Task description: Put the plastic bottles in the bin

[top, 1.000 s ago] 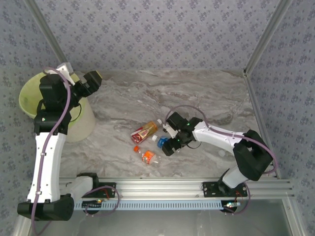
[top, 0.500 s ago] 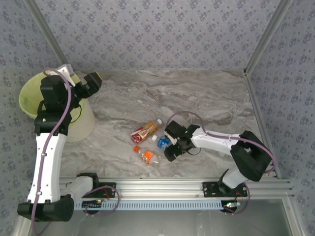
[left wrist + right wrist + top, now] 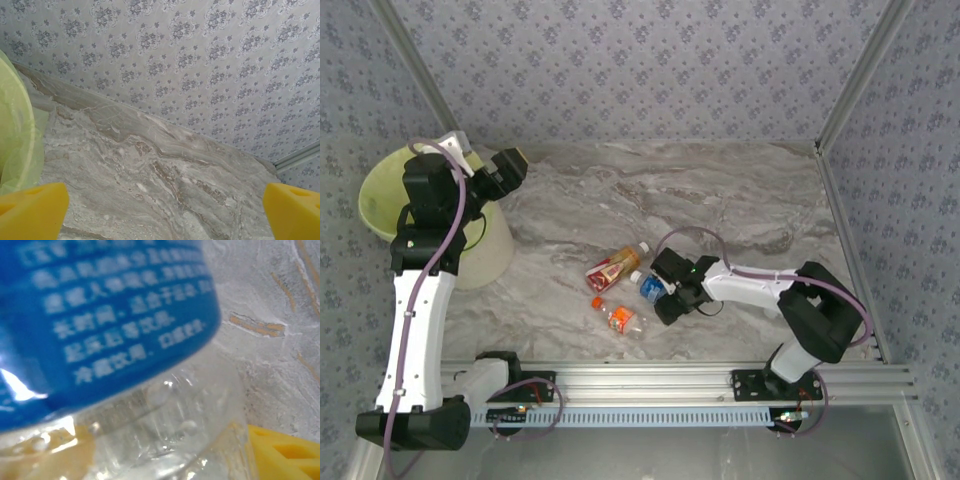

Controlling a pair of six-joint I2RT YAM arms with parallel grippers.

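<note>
1. Since 1 second ago, the right gripper (image 3: 663,297) has lowered toward the grey marbled table (image 3: 740,200) and narrowed its jaws around a small clear plastic bottle with a blue label (image 3: 649,288). The left arm has not moved.
2. Seen from the right wrist, the blue-label bottle (image 3: 110,315) lies on its side between the pads, with 1 yellow pad (image 3: 282,450) just beside its clear wall. The jaws are still mostly open. Whether they press the bottle yet cannot be told.
3. The left gripper (image 3: 165,210) hangs wide open and empty by the rim of the round white bin with a lime-green plastic liner (image 3: 380,205), at the table's far left, well apart from the bottles.
4. 2 more lie near: a red-label bottle (image 3: 611,268) just beyond the blue one and an orange-label bottle (image 3: 619,318) closer to the arm bases.
5. To grip well, close on the bottle's body, not its neck, and gently: thin plastic will likely buckle or slip. Then lift straight up, clear of both neighbours.
</note>
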